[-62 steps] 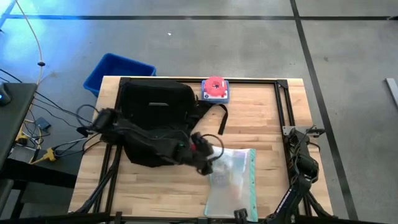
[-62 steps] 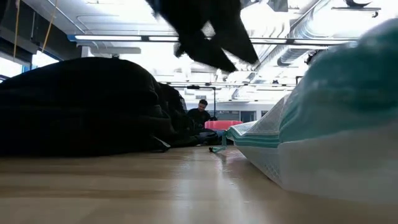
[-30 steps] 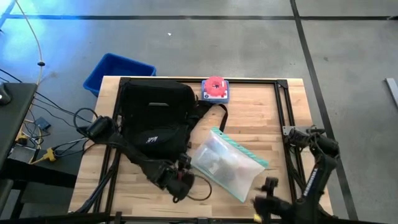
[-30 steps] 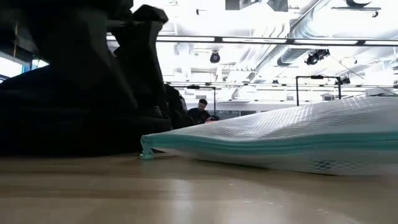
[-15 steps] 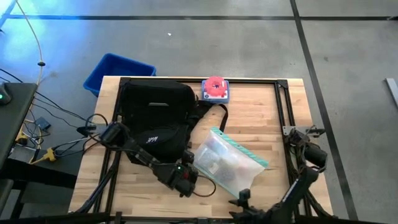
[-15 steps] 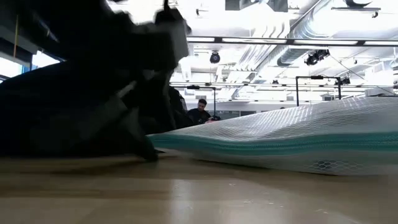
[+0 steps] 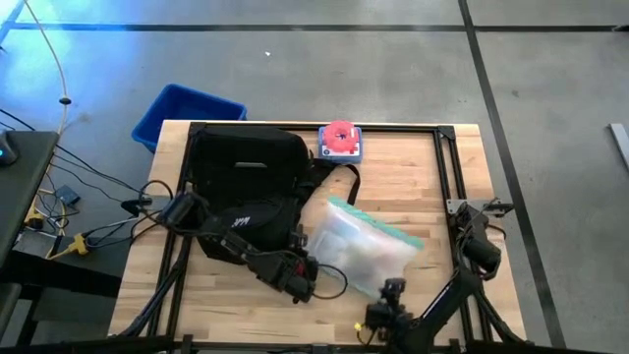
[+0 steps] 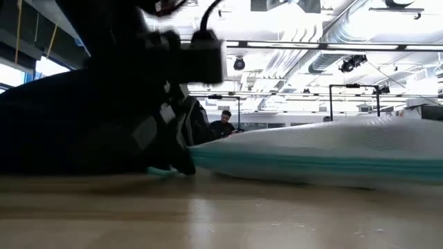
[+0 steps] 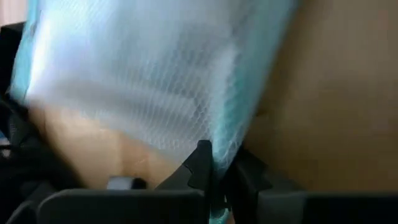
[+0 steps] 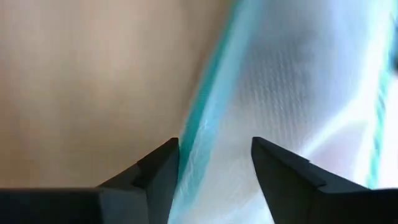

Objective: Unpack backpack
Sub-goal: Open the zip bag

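Left claw (image 9: 214,171) is pinched tight on the teal edge of a see-through mesh pouch (image 7: 362,252), down low on the wooden table (image 7: 432,187), just beside the front corner of the backpack (image 7: 246,182). Seen from the left wrist, its two dark fingers (image 9: 198,163) press together with the teal strip caught between them. Seen from table height, this claw (image 8: 181,162) touches the tabletop where the pouch (image 8: 325,155) ends. Over on the other side, the right claw (image 10: 214,165) has its fingers (image 10: 163,168) apart, with the teal edge of the pouch (image 10: 298,93) lying between them; I cannot tell if they touch it. From above, that claw (image 7: 389,293) sits by the near edge of the pouch. The big black backpack lies flat on the left half of the table, with its strap (image 7: 349,182) curling out toward the middle. The pouch rests on the table just beside the backpack. A pink round thing on a blue block (image 7: 340,140) sits at the far edge of the table. A blue bin (image 7: 182,113) stands on the floor past the far left corner
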